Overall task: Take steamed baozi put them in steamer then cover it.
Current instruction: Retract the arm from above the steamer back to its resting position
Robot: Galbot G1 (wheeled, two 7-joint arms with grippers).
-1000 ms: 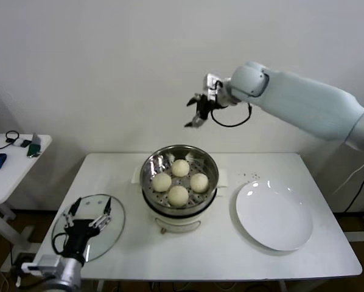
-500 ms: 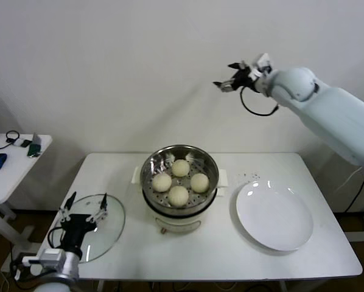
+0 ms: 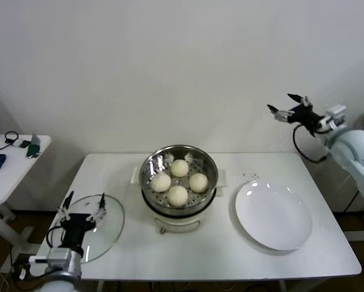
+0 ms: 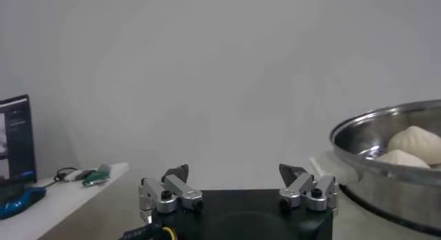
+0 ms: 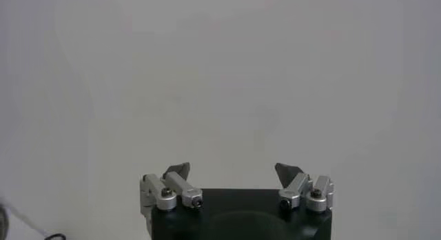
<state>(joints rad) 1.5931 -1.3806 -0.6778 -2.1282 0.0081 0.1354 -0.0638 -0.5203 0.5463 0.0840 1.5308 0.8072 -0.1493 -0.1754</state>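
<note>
White plate beside steamer; side table left

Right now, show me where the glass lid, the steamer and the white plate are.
glass lid (image 3: 109, 220), head view, bare glass right of the left gripper
steamer (image 3: 150, 163), head view, left side of the shiny steel rim
white plate (image 3: 273, 216), head view, flat centre of the plate

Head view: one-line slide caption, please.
Four baozi in the uncovered steamer; left gripper open over the cover, right gripper open, raised high.
</note>
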